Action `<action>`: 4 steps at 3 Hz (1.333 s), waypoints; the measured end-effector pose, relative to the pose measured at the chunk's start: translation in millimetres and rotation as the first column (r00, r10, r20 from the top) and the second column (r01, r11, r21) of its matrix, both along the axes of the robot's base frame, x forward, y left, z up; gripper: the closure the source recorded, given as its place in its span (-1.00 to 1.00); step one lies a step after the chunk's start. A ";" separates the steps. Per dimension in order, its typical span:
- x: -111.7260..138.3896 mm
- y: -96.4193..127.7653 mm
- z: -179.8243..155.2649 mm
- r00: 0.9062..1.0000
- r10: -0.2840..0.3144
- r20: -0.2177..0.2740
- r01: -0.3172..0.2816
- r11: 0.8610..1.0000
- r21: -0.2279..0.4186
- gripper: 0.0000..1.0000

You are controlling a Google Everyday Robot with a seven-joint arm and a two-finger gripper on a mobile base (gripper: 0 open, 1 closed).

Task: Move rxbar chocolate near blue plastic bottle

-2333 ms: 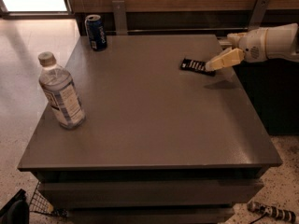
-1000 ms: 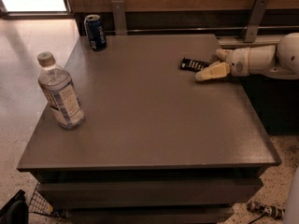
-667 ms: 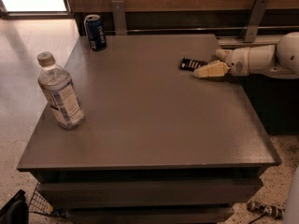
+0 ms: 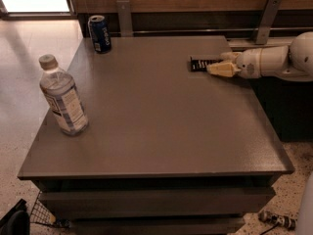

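Though well apart from the blue plastic bottle [image 4: 63, 102], gripper [image 4: 218, 64] at the rxbar chocolate [image 4: 199, 63], its grip state unclear.

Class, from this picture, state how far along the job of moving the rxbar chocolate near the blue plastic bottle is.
Done: the tool is at the rxbar chocolate, far right on the table. In hand: securing the bar. Left: carrying it across to the blue plastic bottle at the near left.

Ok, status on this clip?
Gripper low at far right, at the rxbar chocolate. Bar flat on table, far from blue plastic bottle. Nothing between them; soda can off at back left.
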State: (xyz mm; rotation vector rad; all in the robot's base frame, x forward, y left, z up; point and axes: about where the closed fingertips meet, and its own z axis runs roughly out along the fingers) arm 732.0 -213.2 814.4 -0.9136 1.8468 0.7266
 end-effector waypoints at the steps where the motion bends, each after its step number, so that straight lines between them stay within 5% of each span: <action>1: 0.1 0.3 0.6 1.000 0.000 0.000 0.000 1.000 0.000 1.00; 4: 0.1 0.4 1.0 1.000 0.001 0.000 -0.001 1.000 0.000 1.00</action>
